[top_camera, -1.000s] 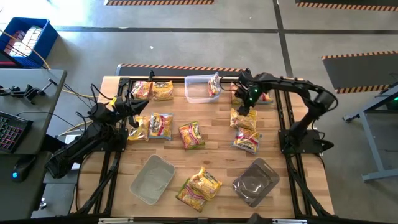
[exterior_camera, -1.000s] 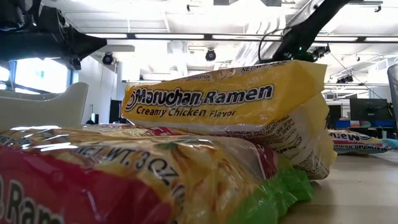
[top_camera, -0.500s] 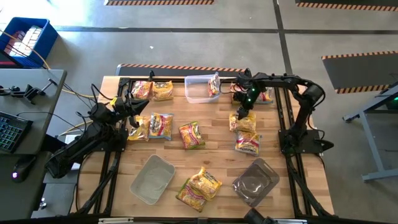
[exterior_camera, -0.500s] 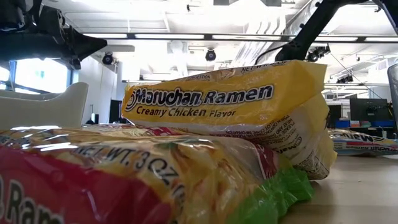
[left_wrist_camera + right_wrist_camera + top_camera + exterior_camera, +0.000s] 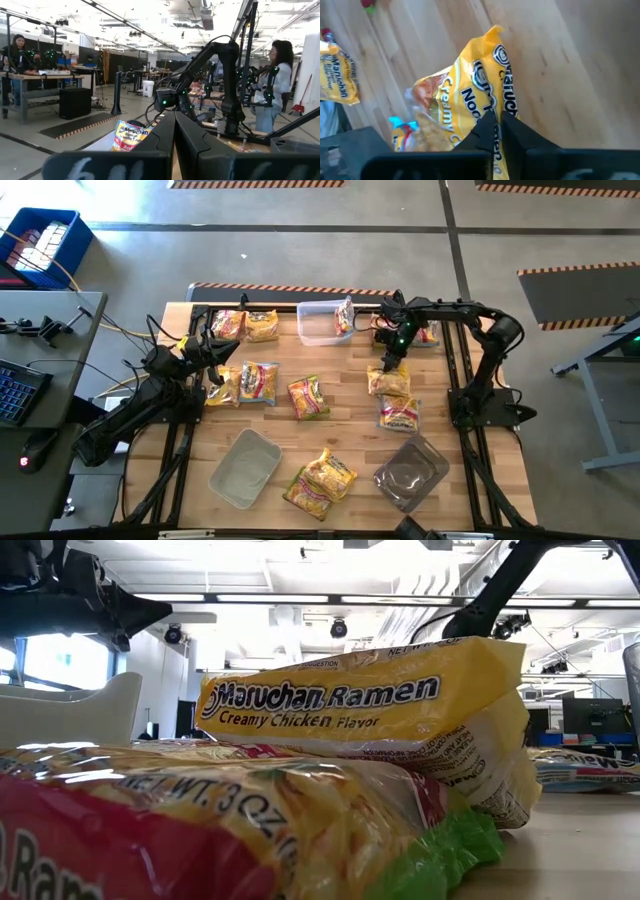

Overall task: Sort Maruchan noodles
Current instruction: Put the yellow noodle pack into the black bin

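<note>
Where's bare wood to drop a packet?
Free: the centre patch between the middle packet and the right tool's yellow packet; also the front strip between the front packets and the dark tub. Crowded: the back-left cluster by the left tool, and around the clear tub.

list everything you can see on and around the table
noodle packets: about twelve, yellow, pink-red or greenish, scattered over the table
tubs: three, one at the high view's top edge, two near its bottom
table: one, light wood
people: two, in the room behind
left gripper: shut, empty, table's left side
right gripper: shut on a yellow packet, right side
</note>
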